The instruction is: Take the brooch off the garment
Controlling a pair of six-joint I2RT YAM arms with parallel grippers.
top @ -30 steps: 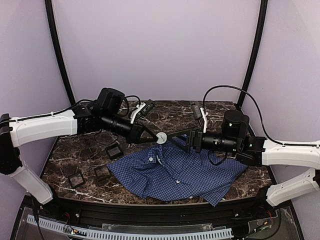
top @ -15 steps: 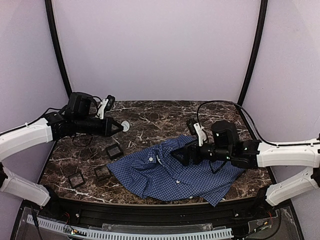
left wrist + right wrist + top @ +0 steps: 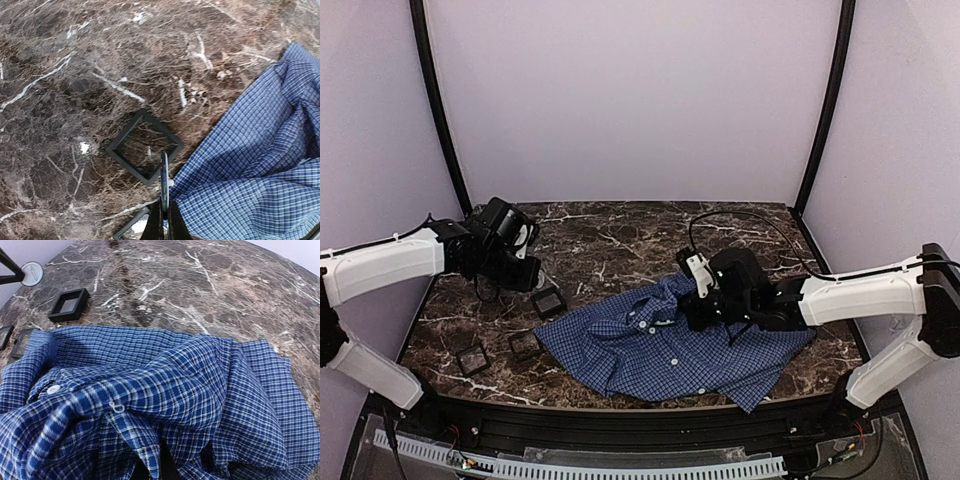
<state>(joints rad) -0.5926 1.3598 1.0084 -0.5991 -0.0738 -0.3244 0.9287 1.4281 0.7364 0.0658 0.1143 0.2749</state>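
Observation:
The garment [image 3: 670, 350] is a blue-and-white checked shirt, crumpled at the table's front centre. The brooch [image 3: 164, 175] is a thin round disc, seen edge-on in the left wrist view. My left gripper [image 3: 163, 202] is shut on it, hanging just above a small black square tray [image 3: 145, 146] beside the shirt's edge. In the right wrist view the brooch [image 3: 31, 273] shows as a pale disc at the far left, clear of the garment [image 3: 200, 390]. My right gripper [image 3: 688, 312] sits shut, low in the shirt's folds. Cloth hides its fingers, so a pinch cannot be told.
Three small black square trays [image 3: 549, 301] [image 3: 525, 345] [image 3: 472, 358] sit on the dark marble table [image 3: 620, 240] left of the shirt. A black cable [image 3: 740, 215] loops above the right arm. Purple walls close in the back and sides.
My left arm pulled the brooch away from the shirt, swung left and came down over the nearest black tray. My right gripper dropped onto the shirt and closed.

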